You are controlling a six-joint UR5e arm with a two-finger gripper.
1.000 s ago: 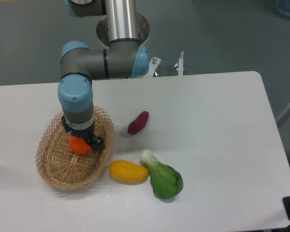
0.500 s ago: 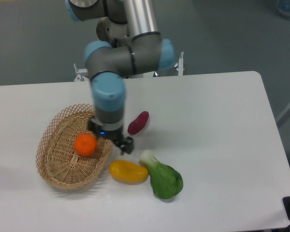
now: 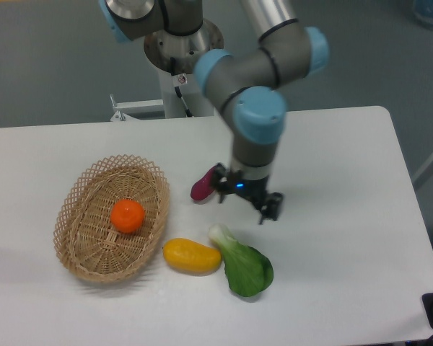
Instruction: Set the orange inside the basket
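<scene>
Orange [image 3: 128,215] in basket [image 3: 76,256], no legible writing

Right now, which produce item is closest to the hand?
The purple sweet potato, just left of the hand. The bok choy, mango and orange lie farther off.

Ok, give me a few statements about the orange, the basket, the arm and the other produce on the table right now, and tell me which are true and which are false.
1. The orange lies inside the basket. True.
2. The gripper is holding the orange. False: its fingers are empty and open, well to the right of the basket.
3. The yellow fruit lies outside the basket, beside its right rim. True.
4. The purple vegetable is in the basket too. False: it lies on the table, next to the gripper.
5. The leafy green vegetable lies right of the yellow fruit. True.
</scene>
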